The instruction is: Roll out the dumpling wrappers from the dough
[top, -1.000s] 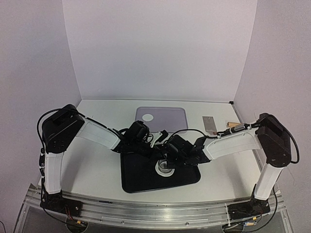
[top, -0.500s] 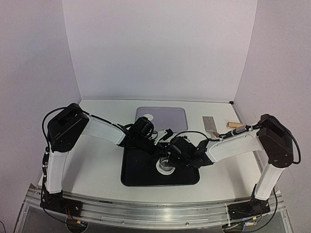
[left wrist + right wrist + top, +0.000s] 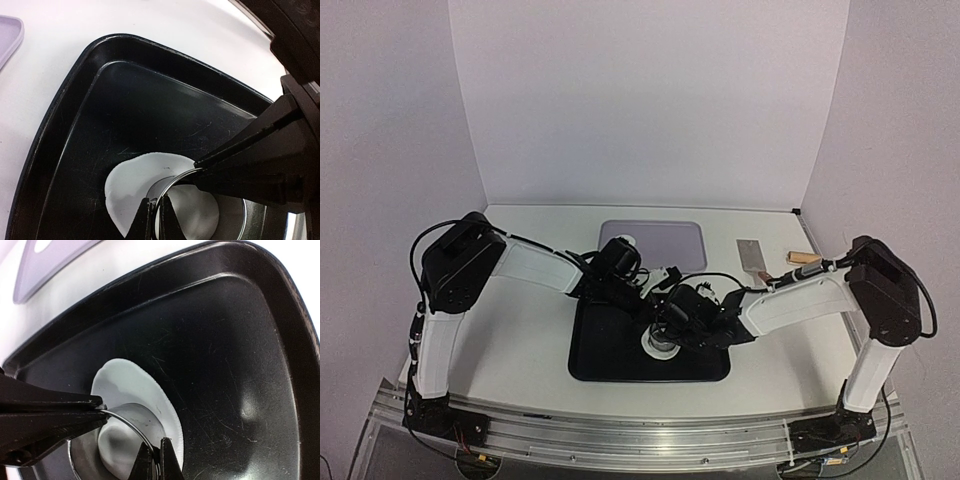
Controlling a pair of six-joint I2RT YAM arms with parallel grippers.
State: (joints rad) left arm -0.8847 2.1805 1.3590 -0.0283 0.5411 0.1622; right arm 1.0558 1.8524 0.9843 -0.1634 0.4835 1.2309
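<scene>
A flat white dough sheet (image 3: 131, 181) (image 3: 125, 382) lies in the black tray (image 3: 602, 352) (image 3: 85, 130) (image 3: 230, 340). A small metal ring cutter (image 3: 660, 344) (image 3: 176, 178) (image 3: 127, 421) stands on it, with dough showing inside the ring. My left gripper (image 3: 156, 204) (image 3: 650, 316) is shut on the cutter's rim. My right gripper (image 3: 156, 444) (image 3: 672, 324) is shut on the rim at another spot. One dumpling wrapper (image 3: 626, 238) (image 3: 42, 244), a white disc, lies on the lavender tray (image 3: 670, 240), partly hidden by my left wrist.
A metal scraper (image 3: 751, 256) and a wooden-handled tool (image 3: 805, 259) lie at the back right of the white table. The lavender tray's corner (image 3: 7, 35) sits just beyond the black tray's raised rim. Both forearms cross over the black tray.
My left wrist has shifted right and toward the back, and the right wrist is in about the same place. The black tray has turned a little. The cutter stays on the dough, both grips unchanged.
</scene>
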